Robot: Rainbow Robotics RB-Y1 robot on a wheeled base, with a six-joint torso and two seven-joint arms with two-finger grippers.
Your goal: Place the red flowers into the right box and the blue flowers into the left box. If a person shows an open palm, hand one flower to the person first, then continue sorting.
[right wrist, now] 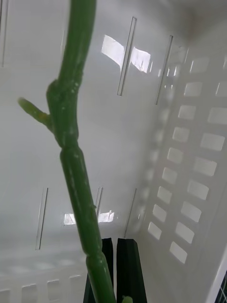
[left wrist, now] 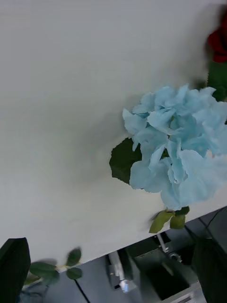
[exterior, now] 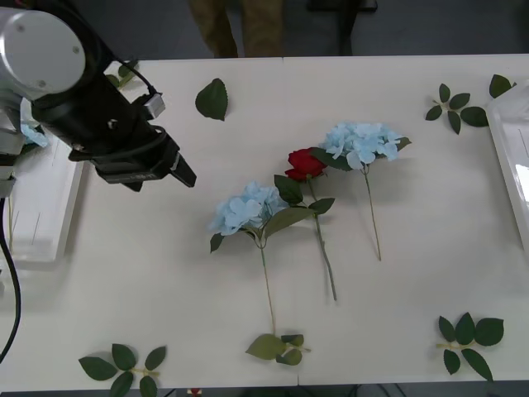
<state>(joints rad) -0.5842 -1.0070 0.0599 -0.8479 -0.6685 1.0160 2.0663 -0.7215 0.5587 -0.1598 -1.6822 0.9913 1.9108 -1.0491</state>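
Note:
Two blue flowers lie on the table, one at the centre point(exterior: 248, 207) and one farther right point(exterior: 361, 142), with a red flower point(exterior: 304, 163) between them. My left gripper point(exterior: 182, 171) hovers left of the centre hydrangea point(left wrist: 175, 147), open, its black fingers point(left wrist: 12, 267) at the picture's corners. A bit of pale blue bloom point(exterior: 33, 132) shows by the left box point(exterior: 37, 248). My right gripper point(right wrist: 113, 274) is shut on a green stem point(right wrist: 75, 156) inside a white slotted box point(right wrist: 189, 156); its bloom is out of view. The right box point(exterior: 508, 141) sits at the table's right edge.
Loose green leaf sprigs lie at the back centre point(exterior: 212, 99), back right point(exterior: 455, 107), front left point(exterior: 124, 364), front centre point(exterior: 277, 347) and front right point(exterior: 467, 339). The table's front edge shows below the hydrangea point(left wrist: 118, 241).

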